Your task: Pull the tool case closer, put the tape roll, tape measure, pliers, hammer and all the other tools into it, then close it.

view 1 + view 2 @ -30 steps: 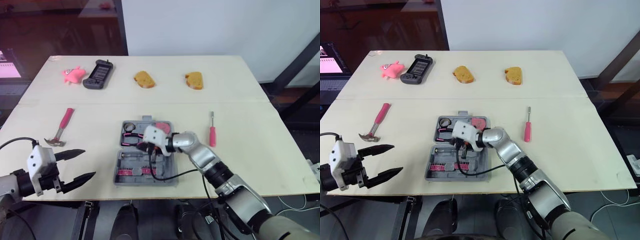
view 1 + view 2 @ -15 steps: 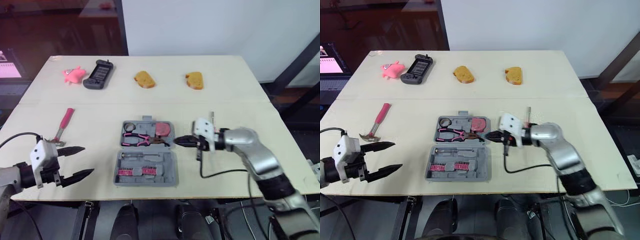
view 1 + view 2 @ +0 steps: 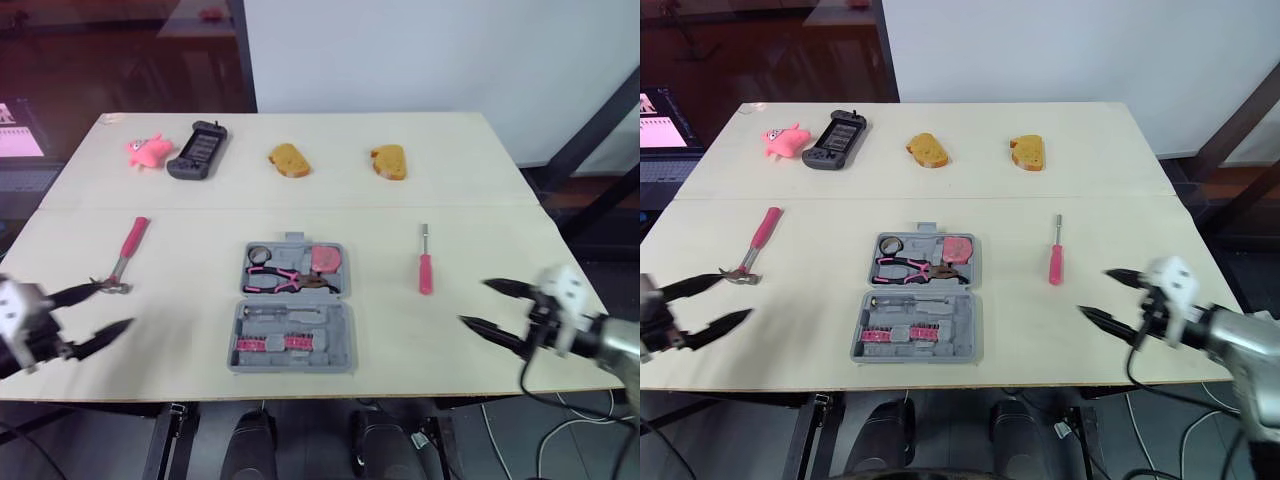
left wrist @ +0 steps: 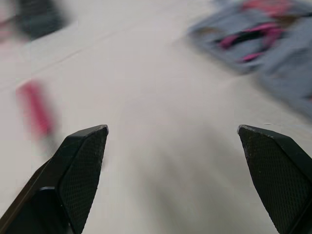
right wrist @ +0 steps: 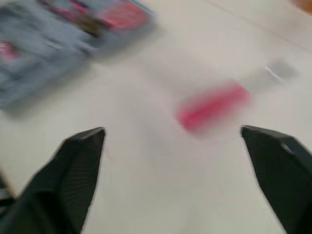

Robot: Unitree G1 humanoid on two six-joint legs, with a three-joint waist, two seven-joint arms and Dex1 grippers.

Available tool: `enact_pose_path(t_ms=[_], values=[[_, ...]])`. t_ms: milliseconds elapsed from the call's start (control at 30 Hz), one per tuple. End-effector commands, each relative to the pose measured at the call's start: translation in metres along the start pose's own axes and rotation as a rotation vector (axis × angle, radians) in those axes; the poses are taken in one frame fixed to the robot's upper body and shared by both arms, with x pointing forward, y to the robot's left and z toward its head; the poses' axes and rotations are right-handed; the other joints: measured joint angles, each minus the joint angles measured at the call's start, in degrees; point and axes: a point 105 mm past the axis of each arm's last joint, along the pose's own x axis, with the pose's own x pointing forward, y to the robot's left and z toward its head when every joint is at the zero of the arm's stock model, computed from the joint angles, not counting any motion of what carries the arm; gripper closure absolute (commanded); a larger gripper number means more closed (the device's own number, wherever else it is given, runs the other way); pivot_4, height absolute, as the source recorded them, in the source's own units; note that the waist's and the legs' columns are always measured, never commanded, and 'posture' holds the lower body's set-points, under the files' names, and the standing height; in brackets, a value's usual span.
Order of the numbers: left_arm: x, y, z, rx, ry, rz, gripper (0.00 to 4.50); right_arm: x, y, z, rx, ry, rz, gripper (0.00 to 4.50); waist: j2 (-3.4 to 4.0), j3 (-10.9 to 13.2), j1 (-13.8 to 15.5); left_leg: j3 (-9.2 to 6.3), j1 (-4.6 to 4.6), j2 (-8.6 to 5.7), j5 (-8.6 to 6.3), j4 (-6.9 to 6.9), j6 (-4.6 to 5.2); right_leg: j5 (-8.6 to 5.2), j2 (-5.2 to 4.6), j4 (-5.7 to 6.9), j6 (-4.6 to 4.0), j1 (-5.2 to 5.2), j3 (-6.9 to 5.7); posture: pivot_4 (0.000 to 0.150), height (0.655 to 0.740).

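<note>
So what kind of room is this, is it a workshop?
Likely a robot test lab, not a real workshop: a plain table holds an odd mix, an open tool case, a hammer, a pink toy and bread slices.

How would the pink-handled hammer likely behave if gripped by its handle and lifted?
The hammer would probably tip head-down, since its metal head sits at one end of a slim pink handle. It looks rigid, so likely no flopping. Its claw head should keep it from rolling if pushed.
</note>
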Motion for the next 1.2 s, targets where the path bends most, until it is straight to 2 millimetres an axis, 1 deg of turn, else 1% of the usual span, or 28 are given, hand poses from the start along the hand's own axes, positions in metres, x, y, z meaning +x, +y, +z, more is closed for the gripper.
enact_pose_path(t_ms=[33, 100, 167, 233, 333, 433, 533, 600, 633, 667, 700, 767, 800, 833, 900, 933, 967, 1067, 1200], values=[[-0.02, 0.021, 0.003, -0.024, -0.045, 0.119, 0.0, -0.011, -0.013, 0.011, -0.016, -0.099, -0.077, 0.03, -0.01, 0.01, -0.15, 0.0, 0.0, 0.01, 0.0, 0.01, 0.0, 0.0, 0.0, 0.02, -0.01, 0.0, 0.0, 0.15, 0.7207], [-0.026, 0.027, 0.001, -0.051, -0.057, 0.161, 0.0, -0.009, -0.016, 0.014, -0.01, -0.119, -0.085, 0.03, -0.01, 0.01, -0.14, 0.0, 0.12, 0.01, 0.01, 0.03, -0.01, 0.05, 0.0, 0.08, -0.09, 0.03, 0.0, 0.15, 0.7207], [-0.031, 0.029, -0.001, -0.07, -0.07, 0.19, 0.0, -0.004, -0.016, 0.022, -0.001, -0.152, -0.082, 0.03, -0.01, 0.01, -0.14, -0.01, 0.43, 0.02, 0.01, 0.03, -0.02, 0.06, -0.01, 0.07, -0.14, 0.31, 0.0, 0.15, 0.7207], [-0.033, 0.029, -0.001, -0.08, -0.082, 0.201, 0.0, 0.001, -0.016, 0.027, -0.002, -0.168, -0.075, 0.03, -0.01, 0.01, -0.11, 0.0, 0.76, 0.01, -0.01, -0.03, -0.05, 0.01, -0.03, -0.01, -0.12, 0.65, 0.0, 0.15, 0.7207], [-0.032, 0.026, 0.002, -0.1, -0.103, 0.218, 0.0, 0.012, -0.009, 0.036, -0.005, -0.183, -0.029, 0.03, 0.0, 0.01, 0.11, 0.0, 0.75, 0.01, -0.01, -0.11, -0.05, -0.01, -0.03, -0.04, -0.09, 0.66, 0.0, 0.15, 0.7207], [-0.032, 0.03, 0.004, -0.112, -0.125, 0.297, 0.0, 0.03, 0.008, 0.058, -0.013, -0.213, 0.076, 0.03, 0.01, 0.01, 0.08, 0.0, 0.75, 0.01, -0.01, -0.1, -0.05, -0.01, -0.03, -0.03, -0.08, 0.68, 0.0, 0.15, 0.7207], [-0.028, 0.043, 0.01, -0.167, -0.135, 0.406, 0.0, 0.05, 0.042, 0.095, -0.018, -0.23, 0.259, 0.03, 0.01, 0.01, -0.09, -0.01, 0.77, 0.02, -0.01, -0.07, -0.05, 0.0, -0.02, 0.04, -0.09, 0.67, 0.0, 0.15, 0.7207], [-0.022, 0.049, 0.012, -0.23, -0.126, 0.428, 0.0, 0.057, 0.055, 0.114, -0.027, -0.242, 0.327, 0.03, 0.03, 0.02, 0.01, -0.01, 0.77, 0.02, -0.01, -0.07, -0.04, 0.0, -0.02, 0.05, -0.09, 0.67, 0.0, 0.15, 0.7207], [-0.019, 0.05, 0.013, -0.245, -0.117, 0.436, 0.0, 0.058, 0.058, 0.12, -0.028, -0.244, 0.344, 0.03, -0.02, 0.0, 0.14, -0.01, 0.76, 0.02, -0.01, -0.07, -0.04, 0.0, -0.03, 0.05, -0.09, 0.66, 0.01, 0.15, 0.7207], [-0.015, 0.051, 0.015, -0.247, -0.108, 0.436, 0.0, 0.061, 0.063, 0.126, -0.034, -0.243, 0.367, 0.03, -0.14, -0.04, 0.24, -0.02, 0.74, 0.02, -0.01, -0.08, -0.04, -0.01, -0.02, 0.02, -0.09, 0.66, 0.0, 0.15, 0.7207], [-0.008, 0.052, 0.019, -0.247, -0.096, 0.424, 0.0, 0.065, 0.073, 0.134, -0.058, -0.236, 0.409, 0.03, -0.19, -0.06, 0.3, -0.02, 0.74, 0.01, -0.01, -0.09, -0.05, -0.01, -0.02, 0.01, -0.08, 0.68, 0.0, 0.15, 0.7207], [0.012, 0.057, 0.031, -0.242, -0.065, 0.416, 0.0, 0.071, 0.099, 0.155, -0.121, -0.227, 0.523, 0.03, -0.14, -0.02, 0.39, -0.02, 0.7, 0.0, -0.02, -0.1, -0.05, -0.01, -0.03, -0.06, -0.07, 0.69, 0.0, 0.15, 0.7207], [0.021, 0.061, 0.035, -0.239, -0.046, 0.424, 0.0, 0.073, 0.11, 0.163, -0.136, -0.222, 0.574, 0.03, -0.15, -0.01, 0.52, -0.02, 0.69, 0.0, -0.02, -0.08, -0.05, -0.01, -0.03, -0.02, -0.07, 0.67, 0.0, 0.15, 0.7207], [0.028, 0.068, 0.037, -0.227, -0.007, 0.468, 0.0, 0.073, 0.119, 0.168, -0.147, -0.217, 0.612, 0.03, -0.15, -0.01, 0.66, -0.04, 0.68, 0.0, -0.01, -0.07, -0.04, 0.0, -0.01, 0.02, -0.09, 0.61, -0.01, 0.15, 0.7207], [0.034, 0.078, 0.037, -0.221, 0.041, 0.532, 0.0, 0.074, 0.126, 0.173, -0.153, -0.207, 0.636, 0.03, -0.26, -0.07, 0.63, -0.07, 0.69, 0.01, 0.0, -0.05, -0.04, 0.0, 0.01, 0.06, -0.1, 0.62, -0.02, 0.15, 0.7207], [0.039, 0.08, 0.037, -0.249, 0.065, 0.542, 0.0, 0.076, 0.128, 0.176, -0.153, -0.207, 0.636, 0.03, -0.3, -0.09, 0.44, -0.07, 0.69, 0.0, -0.01, -0.07, -0.04, 0.0, 0.0, -0.03, -0.09, 0.65, -0.02, 0.15, 0.7207], [0.046, 0.079, 0.038, -0.284, 0.071, 0.521, 0.0, 0.077, 0.131, 0.178, -0.147, -0.211, 0.639, 0.03, -0.3, -0.09, 0.32, -0.06, 0.68, 0.0, -0.02, -0.08, -0.05, 0.01, -0.01, -0.07, -0.07, 0.71, -0.01, 0.15, 0.7207], [0.07, 0.076, 0.046, -0.316, 0.072, 0.448, 0.0, 0.078, 0.141, 0.18, -0.152, -0.208, 0.659, 0.03, -0.3, -0.08, 0.25, -0.04, 0.59, -0.01, -0.06, -0.08, -0.08, 0.13, -0.02, -0.04, 0.18, 0.61, -0.01, 0.15, 0.7207], [0.092, 0.078, 0.048, -0.346, 0.093, 0.408, 0.0, 0.077, 0.141, 0.179, -0.164, -0.194, 0.644, 0.03, -0.31, -0.08, 0.18, -0.1, 0.6, 0.01, -0.05, -0.12, -0.07, 0.14, 0.06, 0.21, 0.2, 0.49, -0.09, 0.15, 0.7207]])
